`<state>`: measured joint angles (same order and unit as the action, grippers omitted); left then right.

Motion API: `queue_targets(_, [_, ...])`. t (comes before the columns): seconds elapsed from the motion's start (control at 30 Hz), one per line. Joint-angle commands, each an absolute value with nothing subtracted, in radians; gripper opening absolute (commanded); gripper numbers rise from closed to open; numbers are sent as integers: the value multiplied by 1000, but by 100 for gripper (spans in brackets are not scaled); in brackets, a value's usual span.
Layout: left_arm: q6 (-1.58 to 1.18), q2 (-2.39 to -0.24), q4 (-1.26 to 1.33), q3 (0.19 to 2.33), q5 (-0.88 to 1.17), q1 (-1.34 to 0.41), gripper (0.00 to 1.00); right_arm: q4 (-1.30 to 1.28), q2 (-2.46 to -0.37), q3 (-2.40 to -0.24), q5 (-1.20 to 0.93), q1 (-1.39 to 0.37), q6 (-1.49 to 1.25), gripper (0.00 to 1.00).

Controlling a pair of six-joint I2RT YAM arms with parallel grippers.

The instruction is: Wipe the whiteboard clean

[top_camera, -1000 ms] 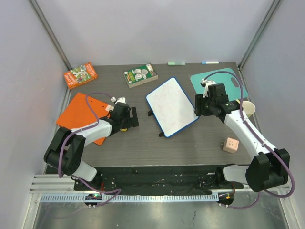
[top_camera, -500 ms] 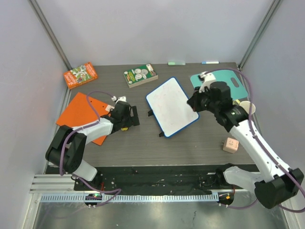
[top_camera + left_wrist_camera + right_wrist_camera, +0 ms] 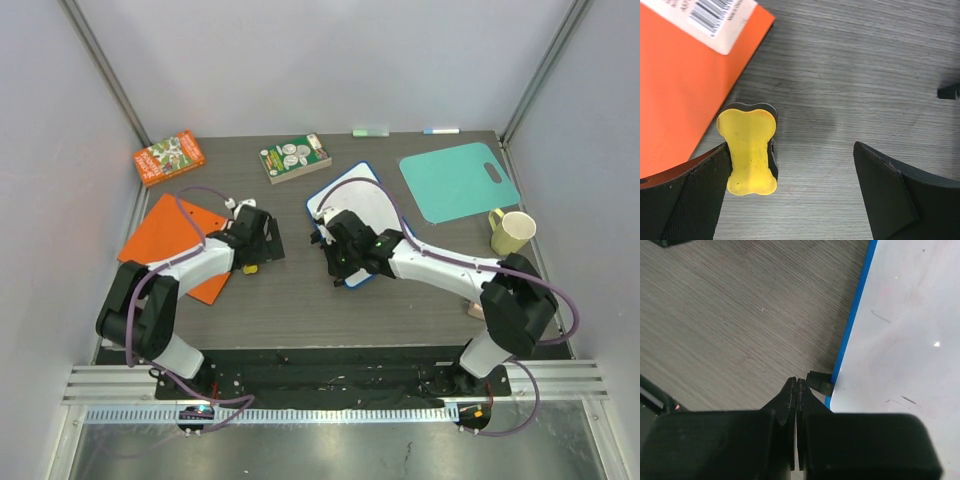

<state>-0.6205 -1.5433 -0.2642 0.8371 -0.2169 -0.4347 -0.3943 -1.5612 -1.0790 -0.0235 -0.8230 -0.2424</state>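
Note:
The whiteboard [image 3: 366, 199] lies tilted at mid table, white with a thin blue frame; faint dark marks show on it [image 3: 900, 330] in the right wrist view. My right gripper [image 3: 338, 270] [image 3: 796, 382] is shut on nothing, its tips just left of the board's near-left corner, beside a small black foot [image 3: 820, 382]. The right arm lies across the board's near part. My left gripper [image 3: 262, 254] [image 3: 790, 192] stands wide open over the table. A yellow bone-shaped eraser [image 3: 749, 150] [image 3: 249, 268] lies flat against the inside of its left finger [image 3: 685, 200].
A flat orange board [image 3: 165, 240] [image 3: 680, 90] lies left of the left gripper. A teal cutting board [image 3: 458, 180] and a yellow mug [image 3: 512, 232] sit at the right. Two printed boxes [image 3: 168, 157] [image 3: 295, 158] and two markers [image 3: 370, 131] [image 3: 440, 130] lie at the back.
My right arm has swung from the whiteboard's right edge across it to its near-left corner, and its jaws have shut. The left gripper has barely shifted and stays open.

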Motion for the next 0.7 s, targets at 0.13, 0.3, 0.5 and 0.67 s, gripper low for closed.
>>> queue_targets(0.13, [-609, -1431, -319, 841, -213, -417, 100, -293, -1658, -1121, 230, -905, -304, 1])
queue_targets(0.3, [-615, -1436, -316, 825, -206, -416, 100, -295, -1738, -1147, 290, -939, -287, 1])
queue_targets(0.5, [-615, -1428, -311, 812, -204, -416, 100, -322, -1811, -1190, 377, -976, -287, 1])
queue_targets(0.67, [-612, -1411, -310, 807, -212, -416, 100, -408, -1845, -1226, 455, -1008, -275, 1])
